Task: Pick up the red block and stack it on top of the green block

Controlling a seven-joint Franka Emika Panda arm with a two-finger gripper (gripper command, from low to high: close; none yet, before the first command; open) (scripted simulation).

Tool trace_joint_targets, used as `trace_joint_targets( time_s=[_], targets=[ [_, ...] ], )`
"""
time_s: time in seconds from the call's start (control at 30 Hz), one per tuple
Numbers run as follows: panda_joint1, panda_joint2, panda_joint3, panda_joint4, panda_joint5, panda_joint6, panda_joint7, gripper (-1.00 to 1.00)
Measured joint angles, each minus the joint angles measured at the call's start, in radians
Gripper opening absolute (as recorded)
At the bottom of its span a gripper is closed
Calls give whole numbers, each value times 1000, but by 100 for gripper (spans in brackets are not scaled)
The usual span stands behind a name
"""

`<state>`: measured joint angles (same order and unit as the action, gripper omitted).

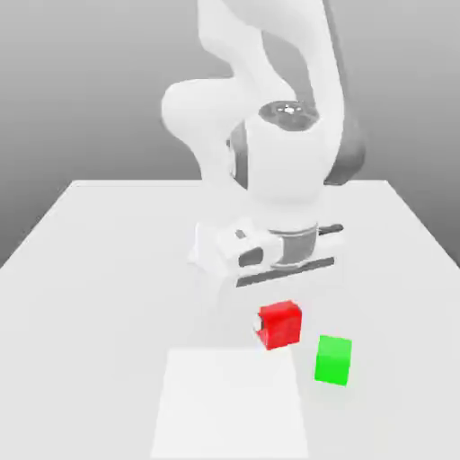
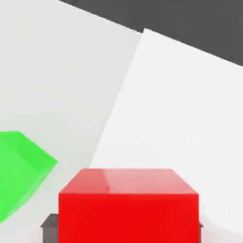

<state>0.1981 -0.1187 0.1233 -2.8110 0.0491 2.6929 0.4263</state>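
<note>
The arm is glossy white, built of rounded bulbous segments with dark grey joints; its hand is white with dark trim.

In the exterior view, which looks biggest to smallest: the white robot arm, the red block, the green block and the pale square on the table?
1. The robot arm, by far the largest.
2. The pale square on the table.
3. The red block and the green block look about alike; I would not rank them.

The red block sits close up between dark fingertips that flank its sides. The green block lies beside it, apart, on the pale table. A lighter panel is beyond.
</note>
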Motion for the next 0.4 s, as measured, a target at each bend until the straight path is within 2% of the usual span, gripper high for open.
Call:
trace_joint_targets(
  time_s=[0.1,0.27,0.3,0.4],
  targets=[
    [70,-2,44,2,-1,-4,-98,-100],
    [72,160,46,9,-78,148,-62,-100],
    [75,194,37,11,-99,180,-47,100],
    [75,194,37,11,-99,180,-47,100]
  ],
)
